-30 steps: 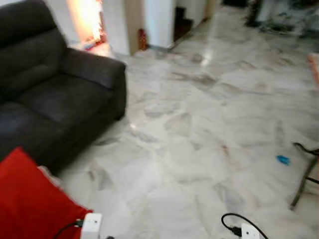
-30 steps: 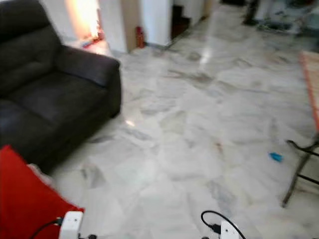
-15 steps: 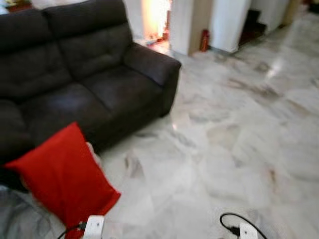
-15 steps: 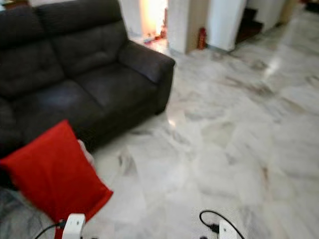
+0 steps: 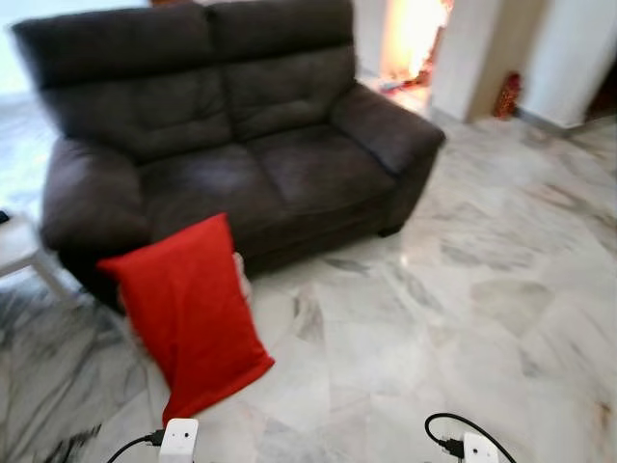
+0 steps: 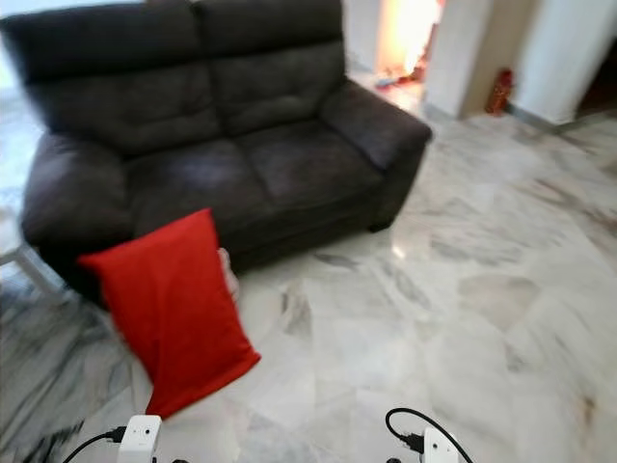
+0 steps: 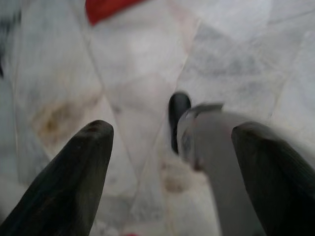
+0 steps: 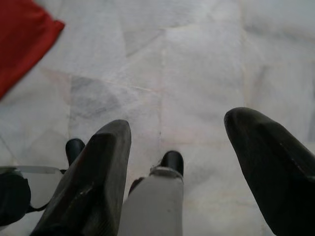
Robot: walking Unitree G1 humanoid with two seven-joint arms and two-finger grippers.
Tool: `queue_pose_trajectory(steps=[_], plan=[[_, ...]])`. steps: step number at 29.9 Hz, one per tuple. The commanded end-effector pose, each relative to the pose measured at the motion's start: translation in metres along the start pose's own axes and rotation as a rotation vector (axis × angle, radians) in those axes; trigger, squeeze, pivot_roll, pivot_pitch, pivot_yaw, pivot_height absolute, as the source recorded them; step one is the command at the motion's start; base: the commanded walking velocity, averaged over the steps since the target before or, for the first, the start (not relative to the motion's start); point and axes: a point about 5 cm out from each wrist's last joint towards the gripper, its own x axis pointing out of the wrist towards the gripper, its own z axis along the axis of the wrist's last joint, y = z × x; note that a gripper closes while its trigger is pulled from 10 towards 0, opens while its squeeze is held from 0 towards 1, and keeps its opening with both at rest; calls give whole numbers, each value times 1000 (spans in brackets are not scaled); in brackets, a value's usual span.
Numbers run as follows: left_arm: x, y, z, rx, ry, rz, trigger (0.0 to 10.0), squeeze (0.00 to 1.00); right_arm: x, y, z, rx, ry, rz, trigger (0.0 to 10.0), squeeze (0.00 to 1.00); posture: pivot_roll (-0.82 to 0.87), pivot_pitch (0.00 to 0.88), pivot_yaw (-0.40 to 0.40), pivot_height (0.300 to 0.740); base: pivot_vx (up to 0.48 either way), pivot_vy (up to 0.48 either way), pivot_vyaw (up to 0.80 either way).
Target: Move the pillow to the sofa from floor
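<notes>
A red pillow [image 5: 193, 309] stands tilted on the marble floor, leaning against the front of the dark grey two-seat sofa [image 5: 241, 164] near its left armrest. A corner of the red pillow [image 8: 22, 42] shows in the right wrist view, and a sliver of it [image 7: 110, 7] in the left wrist view. My left gripper [image 7: 172, 172] hangs open over bare floor, nothing between its fingers. My right gripper [image 8: 192, 167] is open too, above the floor and my own feet. Both wrists [image 5: 178, 439] sit at the bottom edge of the head views, short of the pillow.
A small white table [image 5: 19, 246] stands left of the sofa. White pillars [image 5: 482, 58] and a red extinguisher [image 5: 505, 95] lie behind the sofa's right arm. Marble floor [image 5: 463, 309] spreads to the right. My legs [image 8: 152, 201] show below the grippers.
The camera has swung left: the whole sofa and the pillow have come into the middle of the view. The pillow itself lies as before. Both grippers stay open and low.
</notes>
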Motion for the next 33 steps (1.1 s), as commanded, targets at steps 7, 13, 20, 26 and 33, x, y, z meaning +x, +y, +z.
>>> queue_pose_trajectory(steps=[7, 13, 20, 26, 33], plan=[[0, 2, 0, 7, 5, 14, 10000, 0, 0, -1, -1, -8, 2, 1, 10000, 0, -28, 0, -50, 732, 0, 0, 800], [0, 2, 0, 7, 4, 17, 10000, 0, 0, 0, -1, -9, 3, 3, 10000, 0, -27, 0, -52, 732, 0, 0, 800], [0, 2, 0, 7, 4, 21, 10000, 0, 0, 0, -1, -10, 4, 6, 10000, 0, -26, 0, -52, 732, 0, 0, 800], [0, 2, 0, 9, 6, 25, 10000, 0, 0, 0, -1, -8, 4, 7, 10000, 0, -26, 0, -52, 732, 0, 0, 800], [0, 3, 0, 15, 3, 35, 10000, 0, 0, 0, -2, 14, 3, 0, 10000, 0, -27, 0, -49, 732, 0, 0, 343]])
